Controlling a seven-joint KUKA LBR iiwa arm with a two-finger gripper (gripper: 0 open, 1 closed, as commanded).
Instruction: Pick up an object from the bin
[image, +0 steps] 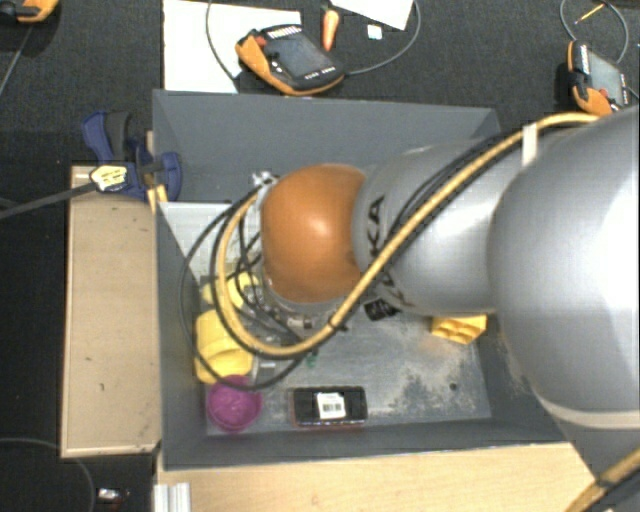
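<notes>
Yellow and rounded, a lumpy thing (214, 346) lies at the bin's (330, 130) eight o'clock, just beside the gripper (268, 322), whose opening cannot be told.

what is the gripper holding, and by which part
Cannot be told: the arm's orange cover hides any hold; the gripper sits beside a yellow thing at the bin's left side.

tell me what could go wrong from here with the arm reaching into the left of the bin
1. The wrist hangs over the yellow object, which lies by the bin's left wall; a grasp there may scrape the wall or slip.
2. The purple ball lies close beside it and could get knocked away.
3. The cables loop low near both and might snag.
</notes>
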